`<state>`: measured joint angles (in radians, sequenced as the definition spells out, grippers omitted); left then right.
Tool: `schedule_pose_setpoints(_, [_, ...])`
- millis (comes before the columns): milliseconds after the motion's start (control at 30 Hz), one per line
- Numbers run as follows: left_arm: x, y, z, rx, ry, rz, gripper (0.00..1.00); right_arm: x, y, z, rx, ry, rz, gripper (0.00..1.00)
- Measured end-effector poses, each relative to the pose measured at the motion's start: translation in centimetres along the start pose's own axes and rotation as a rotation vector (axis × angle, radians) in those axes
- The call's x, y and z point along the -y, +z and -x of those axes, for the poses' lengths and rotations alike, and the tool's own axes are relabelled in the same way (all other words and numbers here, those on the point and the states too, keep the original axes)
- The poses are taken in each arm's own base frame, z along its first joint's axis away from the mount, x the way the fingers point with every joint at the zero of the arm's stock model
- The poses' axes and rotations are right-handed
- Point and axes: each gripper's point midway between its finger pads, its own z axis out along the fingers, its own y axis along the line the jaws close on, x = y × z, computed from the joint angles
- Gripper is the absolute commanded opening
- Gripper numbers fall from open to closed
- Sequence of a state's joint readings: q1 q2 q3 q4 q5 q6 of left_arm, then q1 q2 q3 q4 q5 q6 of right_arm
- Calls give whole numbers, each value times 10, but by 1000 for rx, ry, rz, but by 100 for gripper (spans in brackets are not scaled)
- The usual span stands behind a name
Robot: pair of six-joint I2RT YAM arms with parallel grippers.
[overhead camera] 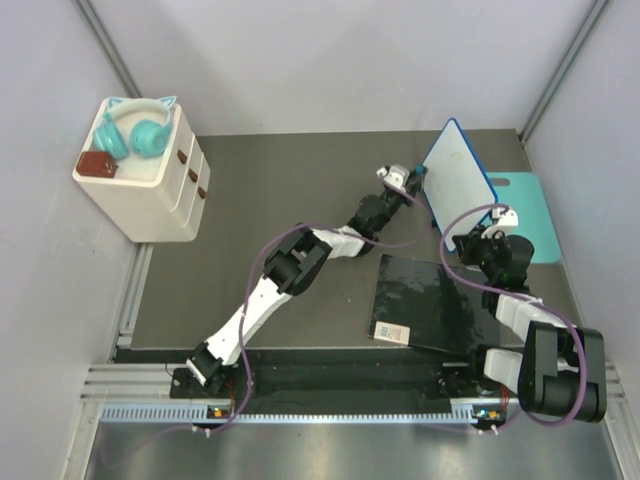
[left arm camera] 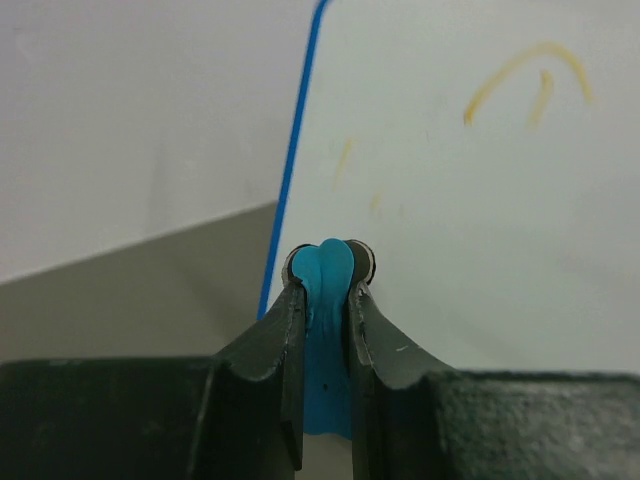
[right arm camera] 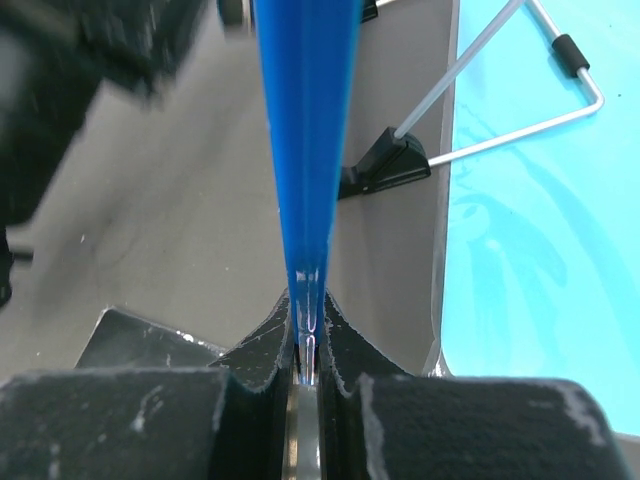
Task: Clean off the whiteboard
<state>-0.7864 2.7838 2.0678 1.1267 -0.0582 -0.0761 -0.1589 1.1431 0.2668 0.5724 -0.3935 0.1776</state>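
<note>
The small rectangular white whiteboard (overhead camera: pixel 455 172) with a thin blue rim stands steeply tilted just beside the flat teal mat (overhead camera: pixel 530 215), its face turned away from the mat. Faint yellow scribbles (left arm camera: pixel 520 75) show on that face. The right gripper (right arm camera: pixel 305 322) is clamped tight on the blue rim, seen edge-on. A thin wire stand (right arm camera: pixel 520 110) with black feet reaches over the mat and the grey surface (right arm camera: pixel 170 220). The left gripper (left arm camera: pixel 328 276), facing the board away from the mat, is nearly closed, pinching a small soft blue pad (left arm camera: pixel 325 390). The board looks light, stiff and slick. The narrow rim is probably its only sound hold, and wiping pressure may pivot it.
</note>
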Motion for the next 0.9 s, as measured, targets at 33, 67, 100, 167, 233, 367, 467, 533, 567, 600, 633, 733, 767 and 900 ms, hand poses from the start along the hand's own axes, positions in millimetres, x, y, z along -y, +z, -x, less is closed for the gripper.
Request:
schedule_pose_setpoints(33, [0,-9,-9,-29,5,-3,0,0,1,1,0,-2,1,0])
schedule_pose_setpoints(67, [0,-16,-14,-47,8,-8,0,0,3,2,-3,-1,3,0])
schedule_pose_setpoints(100, [1,-24,-17,-66,11,-13,0,1,5,3,-6,-1,5,0])
schedule_pose_setpoints(167, [0,-34,-16,-87,18,-15,0,0,8,5,-8,-1,12,0])
schedule_pose_setpoints(233, [-3,-37,-3,-81,25,-17,0,-1,10,5,-7,-2,22,0])
schedule_pose_setpoints(367, [-5,-33,41,-21,34,-32,0,-1,11,8,-14,0,22,0])
schedule_pose_setpoints(467, [-5,-31,69,29,37,-45,0,0,13,14,-27,-2,16,0])
schedule_pose_setpoints(533, [-4,-34,76,37,35,-52,0,1,14,15,-35,0,8,0])
schedule_pose_setpoints(567, [-3,-37,74,31,31,-58,0,1,15,16,-36,-1,1,0])
schedule_pose_setpoints(600, [-2,-40,71,22,29,-62,0,3,15,16,-35,-1,-7,0])
schedule_pose_setpoints(633, [-2,-44,66,5,26,-67,0,4,15,16,-35,-1,-13,0])
schedule_pose_setpoints(733, [-1,-61,43,-59,12,-72,0,9,17,15,-33,0,-39,0])
schedule_pose_setpoints(767, [0,-67,36,-80,8,-74,0,10,17,15,-32,1,-41,0])
schedule_pose_setpoints(900, [0,-86,14,-143,-3,-79,0,12,19,14,-13,-7,-51,0])
